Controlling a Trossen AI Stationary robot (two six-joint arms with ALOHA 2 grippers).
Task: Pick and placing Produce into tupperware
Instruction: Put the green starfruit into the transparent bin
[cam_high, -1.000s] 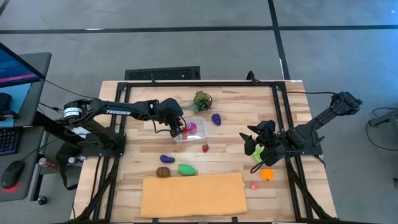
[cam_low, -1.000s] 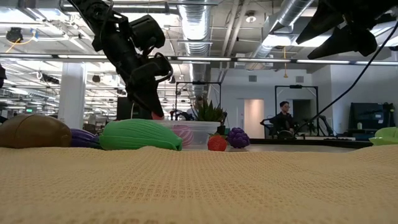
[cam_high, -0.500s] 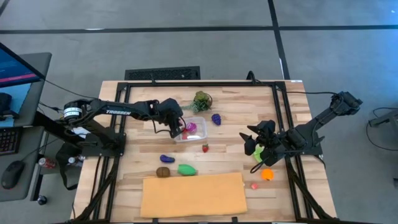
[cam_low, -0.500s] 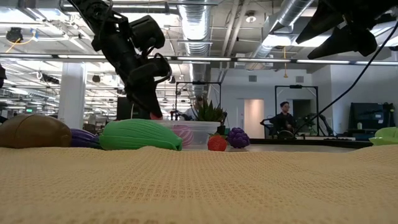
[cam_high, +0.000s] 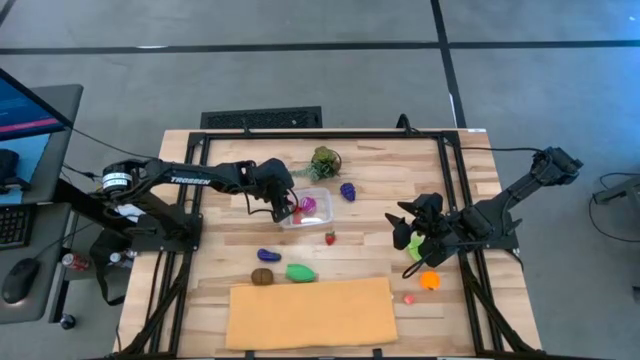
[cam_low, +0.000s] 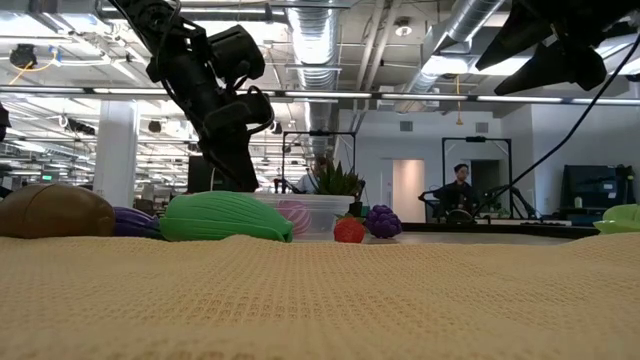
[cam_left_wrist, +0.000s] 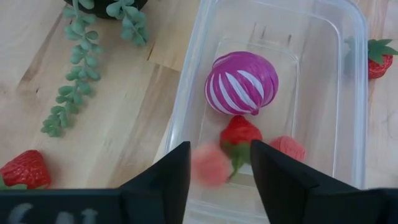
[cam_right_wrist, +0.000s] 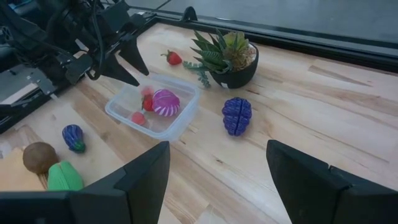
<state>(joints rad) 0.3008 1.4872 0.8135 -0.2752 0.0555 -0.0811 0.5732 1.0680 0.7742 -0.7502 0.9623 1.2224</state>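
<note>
I let go just now. A moment earlier my left gripper (cam_left_wrist: 214, 149) held a small pink piece (cam_left_wrist: 211, 165) tight over the clear tub (cam_left_wrist: 186, 99). Then my left fingers spread apart, and the pink piece slipped out from between them. It looked blurry, so I think it was dropping into the near end of the tub. From the low view, the red bit that had stuck out of my fingertips was gone.

Inside the tub there was already a pink ball with white stripes (cam_left_wrist: 241, 83), a strawberry (cam_left_wrist: 239, 134) and one more reddish piece (cam_left_wrist: 287, 147). So I think the tub had one more piece going in.

Lots of pieces were not in the tub yet. A strawberry (cam_high: 330, 238) lay just beside the tub. The purple grapes (cam_high: 347, 190) were near it too. A blue-purple piece (cam_high: 268, 255), a brown one (cam_high: 262, 276) and a green one (cam_high: 300, 271) lay farther from the tub, toward the tan mat (cam_high: 310, 315).

My right gripper (cam_high: 412, 235) waited well apart from the tub, fingers wide and holding nothing. An orange piece (cam_high: 430, 280) lay out that way too.
</note>
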